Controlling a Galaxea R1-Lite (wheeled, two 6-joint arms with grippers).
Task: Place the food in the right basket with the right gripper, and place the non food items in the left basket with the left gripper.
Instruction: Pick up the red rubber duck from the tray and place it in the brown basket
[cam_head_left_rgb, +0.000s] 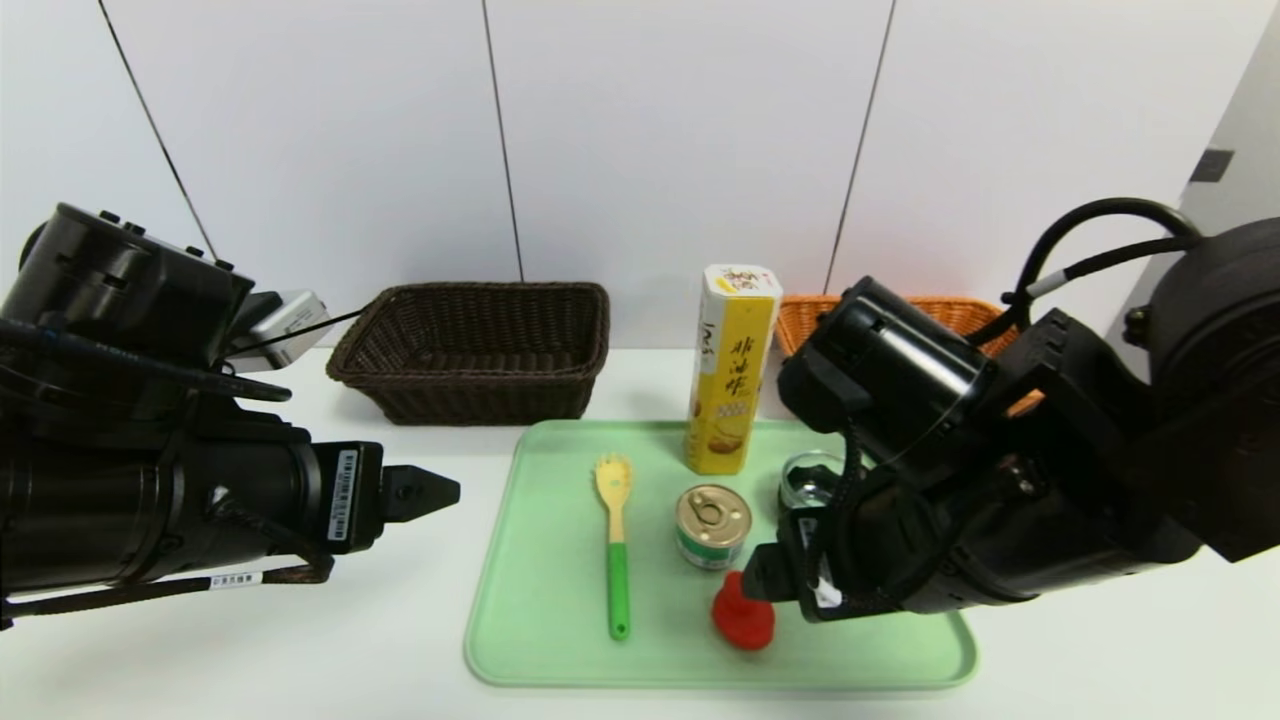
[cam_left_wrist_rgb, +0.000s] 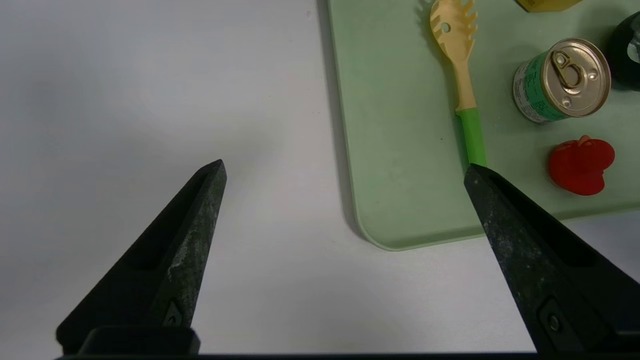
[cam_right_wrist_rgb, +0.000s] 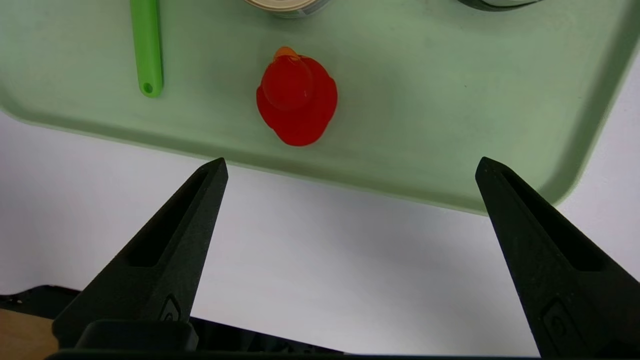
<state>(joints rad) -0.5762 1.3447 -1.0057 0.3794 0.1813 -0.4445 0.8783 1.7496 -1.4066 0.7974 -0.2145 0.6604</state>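
Wicker baskets (cam_head_left_rgb: 470, 350); glossy red rubber duck (cam_head_left_rgb: 743, 620).

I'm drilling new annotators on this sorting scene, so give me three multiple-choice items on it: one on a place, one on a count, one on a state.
1. Where does the yellow carton stand?
A. At the far edge of the green tray
B. Inside the dark brown basket
C. On the bare table left of the tray

2. How many things are on the tray?
A. Three
B. Five
C. Seven

3. How is the left gripper?
A. Shut on the pasta fork
B. Open and holding nothing
C. Shut on the red duck

Answers:
1. A: the carton stands upright at the tray's far edge, in front of the baskets.
2. B: carton, tin, fork, duck and dark glass dish.
3. B: its wrist view shows the jaws spread wide, with only table and tray corner between them.
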